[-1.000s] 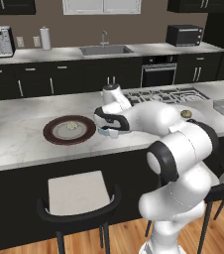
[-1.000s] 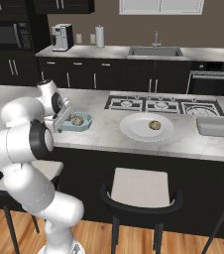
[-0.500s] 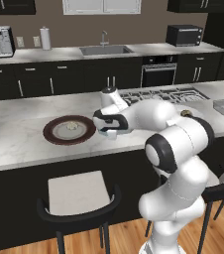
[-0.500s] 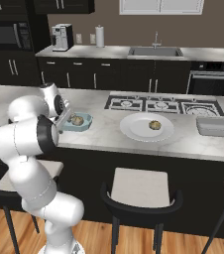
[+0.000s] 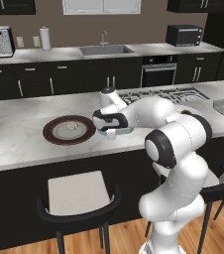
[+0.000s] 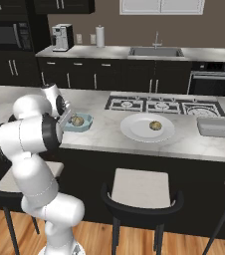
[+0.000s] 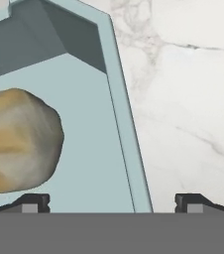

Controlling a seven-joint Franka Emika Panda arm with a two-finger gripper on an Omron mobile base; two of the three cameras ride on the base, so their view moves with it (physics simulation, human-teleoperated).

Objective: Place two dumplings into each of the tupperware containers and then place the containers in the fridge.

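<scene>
The end effector (image 7: 112, 202) is being held wide open, empty, over the light blue tupperware container (image 7: 126, 124), where a dumpling (image 7: 17, 141) is being kept, on the marble worktop (image 7: 188, 94).

Home kitchen: marble island table (image 5: 20, 144) w/ stools (image 6: 142, 191), gas hob (image 6: 157, 105) at 12, sink (image 5: 103, 49), oven (image 5: 158, 74), microwave (image 5: 184, 35), coffee machine (image 5: 1, 40) on back wall.

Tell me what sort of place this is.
A home kitchen, rendered rather than real: a marble island counter with a gas cooktop, a sink under a window on the back wall, and a coffee machine beside dark cabinets.
</scene>
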